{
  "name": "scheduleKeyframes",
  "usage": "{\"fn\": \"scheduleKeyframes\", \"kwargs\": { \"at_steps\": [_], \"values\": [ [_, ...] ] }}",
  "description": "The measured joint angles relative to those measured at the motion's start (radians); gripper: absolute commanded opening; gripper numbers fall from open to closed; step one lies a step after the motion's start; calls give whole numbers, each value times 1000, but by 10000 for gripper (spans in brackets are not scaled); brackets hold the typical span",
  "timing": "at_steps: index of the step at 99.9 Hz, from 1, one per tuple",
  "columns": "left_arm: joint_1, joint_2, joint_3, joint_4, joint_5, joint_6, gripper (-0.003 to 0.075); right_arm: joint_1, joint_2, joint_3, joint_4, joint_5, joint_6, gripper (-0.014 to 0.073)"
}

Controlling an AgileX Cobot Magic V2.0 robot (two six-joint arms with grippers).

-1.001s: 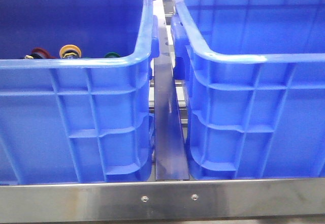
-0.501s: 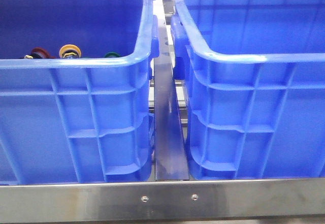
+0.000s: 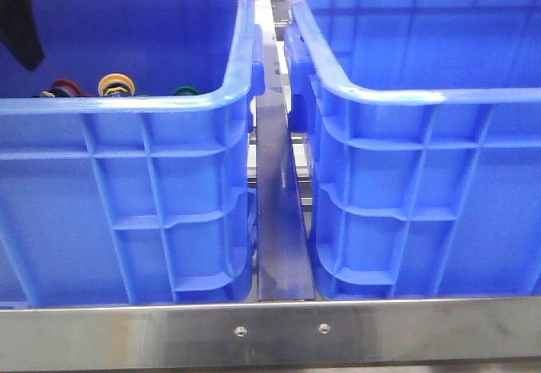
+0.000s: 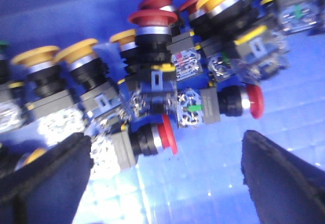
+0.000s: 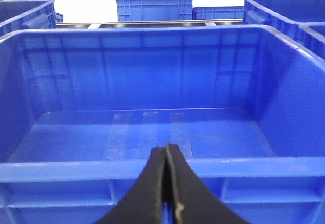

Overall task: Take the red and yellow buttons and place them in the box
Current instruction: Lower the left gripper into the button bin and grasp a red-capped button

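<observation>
The left blue crate (image 3: 127, 106) holds a heap of push buttons. Over its rim I see a red cap (image 3: 64, 86), a yellow cap (image 3: 117, 85) and a green cap (image 3: 188, 92). The left wrist view shows several red-capped (image 4: 150, 19) and yellow-capped (image 4: 77, 54) buttons. My left gripper (image 4: 165, 155) is open above the buttons. The other blue crate, the box (image 3: 423, 95), stands at the right with nothing in it. My right gripper (image 5: 166, 150) is shut and empty in front of the box's near rim (image 5: 152, 169).
A metal rail (image 3: 281, 221) runs between the two crates. A steel bar (image 3: 279, 332) crosses the front. More blue crates (image 5: 154, 9) stand behind. A dark part of my left gripper (image 3: 20, 19) shows at the upper left over the left crate.
A dark part of my left gripper has come into the front view at the upper left, over the left crate. The crates and buttons have not moved.
</observation>
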Motion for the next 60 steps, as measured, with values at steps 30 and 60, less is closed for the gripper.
{"fn": "scheduleKeyframes", "kwargs": {
  "at_steps": [30, 60],
  "values": [
    [0, 182, -147, 1, 70, 0, 526, 0, 0, 0, 0, 0, 0, -68],
    [0, 262, -191, 1, 83, 0, 347, 0, 0, 0, 0, 0, 0, -68]
  ]
}}
